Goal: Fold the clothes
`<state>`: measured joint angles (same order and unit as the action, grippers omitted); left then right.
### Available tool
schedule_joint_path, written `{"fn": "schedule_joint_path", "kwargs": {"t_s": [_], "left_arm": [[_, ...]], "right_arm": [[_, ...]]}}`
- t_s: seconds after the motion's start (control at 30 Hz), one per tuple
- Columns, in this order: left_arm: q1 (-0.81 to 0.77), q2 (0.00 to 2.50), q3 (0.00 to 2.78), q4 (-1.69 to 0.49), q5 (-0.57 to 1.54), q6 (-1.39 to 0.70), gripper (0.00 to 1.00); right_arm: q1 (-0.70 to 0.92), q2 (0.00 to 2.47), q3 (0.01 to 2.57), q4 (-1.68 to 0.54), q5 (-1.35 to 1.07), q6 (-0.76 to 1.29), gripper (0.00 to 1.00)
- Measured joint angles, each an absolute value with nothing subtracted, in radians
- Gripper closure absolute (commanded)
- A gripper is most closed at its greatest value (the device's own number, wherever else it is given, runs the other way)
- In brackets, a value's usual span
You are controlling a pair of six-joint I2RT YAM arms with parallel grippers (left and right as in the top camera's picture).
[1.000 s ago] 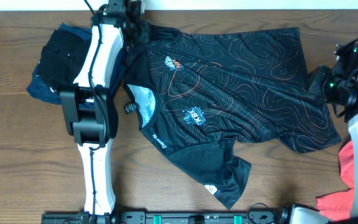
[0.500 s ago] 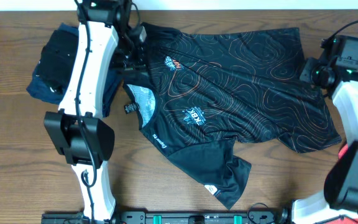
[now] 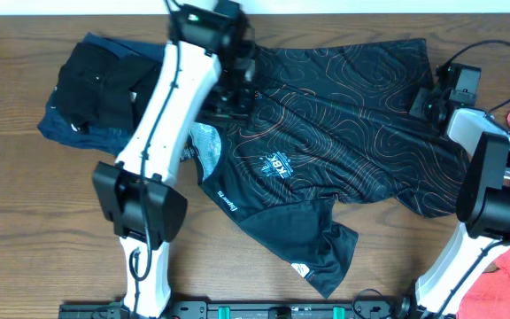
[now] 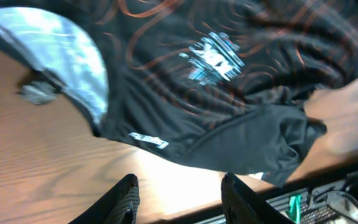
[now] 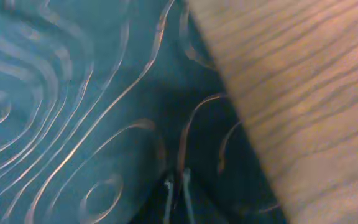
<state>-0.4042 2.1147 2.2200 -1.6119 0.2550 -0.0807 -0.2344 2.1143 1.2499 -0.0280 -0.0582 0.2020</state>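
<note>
Brown wood-grain table (image 3: pixel 25 221) runs under everything I see. My black sports shirt (image 3: pixel 343 115), traced with thin orange contour lines, lies spread and rumpled across its middle, collar toward my left arm, one sleeve pointing at the near edge. My left claw (image 3: pixel 233 93) hovers over the collar end with its fingers (image 4: pixel 126 199) apart and nothing between them. My right claw (image 3: pixel 425 102) is down at the shirt's far right edge, its tips (image 5: pixel 169 196) clenched together right over the fabric; I cannot tell whether cloth is caught. A stack of dark garments (image 3: pixel 91 84), black over navy, sits at the far left. A coral-red garment (image 3: pixel 507 288) lies at the near right corner.
</note>
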Motion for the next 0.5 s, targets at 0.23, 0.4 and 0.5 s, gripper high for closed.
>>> {"fn": "schedule_joint_path", "kwargs": {"t_s": [0.23, 0.4, 0.5], "left_arm": [[-0.535, 2.113, 2.164, -1.612, 0.215, -0.15, 0.54], [-0.561, 2.113, 2.04, -1.612, 0.171, -0.211, 0.54], [-0.56, 2.113, 1.943, -1.612, 0.141, -0.244, 0.54]], "right_arm": [[-0.315, 2.163, 1.298, 0.035, -0.026, 0.247, 0.96], [-0.405, 2.186, 1.39, -0.049, -0.039, 0.261, 0.95], [-0.44, 2.186, 1.459, -0.103, -0.099, 0.253, 0.69]]}}
